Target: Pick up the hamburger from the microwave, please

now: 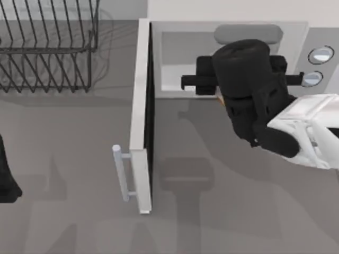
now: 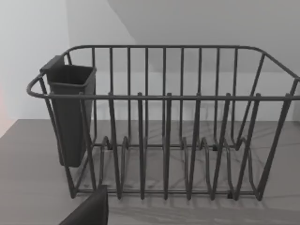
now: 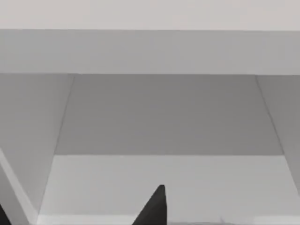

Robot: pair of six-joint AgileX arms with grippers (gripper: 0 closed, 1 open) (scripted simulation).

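At upper centre of the top view, the right gripper [image 1: 222, 84] reaches into the open microwave [image 1: 159, 53]; I cannot tell its grip state. The burger [image 1: 219, 99] is just an orange sliver under the wrist at the cavity mouth. The left arm [image 1: 6, 174] sits parked at the left edge, facing the rack [image 2: 164, 122]. The risk, as I judge it: lifting could knock the wrist against the cavity ceiling, or closing blind could miss the burger.

no readable text, labels or numbers

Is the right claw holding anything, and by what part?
Cannot be told: the right arm covers its claw at the microwave mouth.
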